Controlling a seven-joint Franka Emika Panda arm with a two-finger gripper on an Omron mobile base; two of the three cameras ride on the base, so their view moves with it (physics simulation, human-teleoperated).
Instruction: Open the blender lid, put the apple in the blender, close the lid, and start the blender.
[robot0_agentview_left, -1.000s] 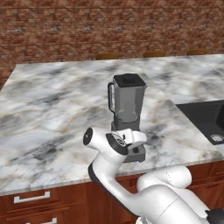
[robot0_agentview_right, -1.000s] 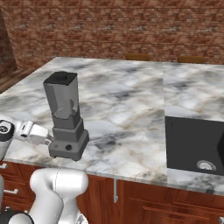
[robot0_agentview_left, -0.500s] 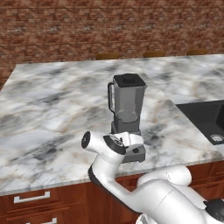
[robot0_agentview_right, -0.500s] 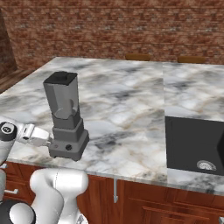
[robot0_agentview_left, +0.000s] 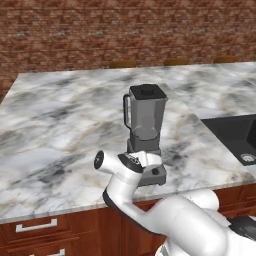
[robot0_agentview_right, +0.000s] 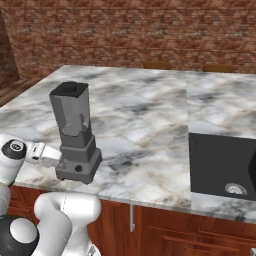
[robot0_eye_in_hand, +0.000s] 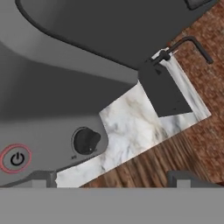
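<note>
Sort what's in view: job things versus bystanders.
Job: blender, blender lid seated on the jar, power button, knob, tool.
Bystanders: sink, faucet, marble counter, brick wall.

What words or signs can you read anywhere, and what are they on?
No words or numbers can be read anywhere.
Power sign (a circle with a short line at its top), no letters: on the round red-ringed button on the blender base, beside the black knob.
Tiny marks under the knob: too small and blurred to read.
</note>
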